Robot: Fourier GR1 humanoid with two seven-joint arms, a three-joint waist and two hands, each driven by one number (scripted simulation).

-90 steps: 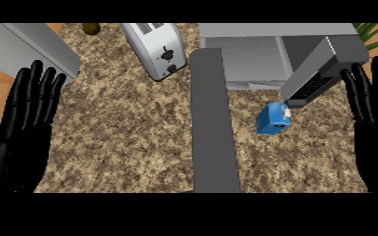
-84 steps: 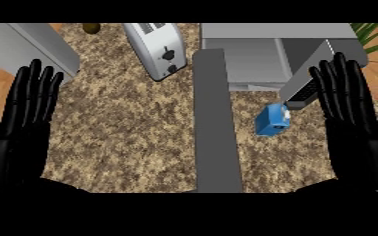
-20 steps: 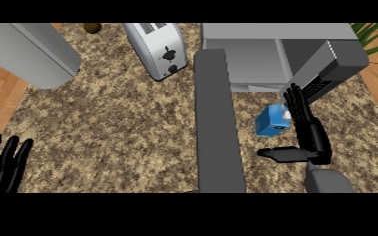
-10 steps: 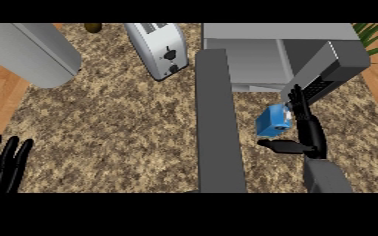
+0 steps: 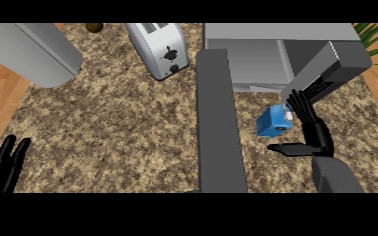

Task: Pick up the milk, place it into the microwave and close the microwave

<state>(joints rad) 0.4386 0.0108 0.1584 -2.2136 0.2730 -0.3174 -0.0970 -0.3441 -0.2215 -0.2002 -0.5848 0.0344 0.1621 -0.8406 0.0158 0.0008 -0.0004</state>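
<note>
Head view. Blue milk carton [image 5: 275, 122] stands on the granite counter [image 5: 111, 130], just in front of the microwave [image 5: 277, 55], whose door [image 5: 325, 72] hangs open. Right hand [image 5: 310, 130] sits just beside the carton's right side, fingers extended, thumb spread below it. Left hand [image 5: 11, 162] rests at the lower left edge, fingers straight. Toaster [image 5: 159, 50] lies left of the microwave.

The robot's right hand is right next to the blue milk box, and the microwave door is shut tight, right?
Not quite. The microwave door is swung open, not shut, as the head view shows. The rest holds: the right hand is open just beside the blue milk box.
</note>
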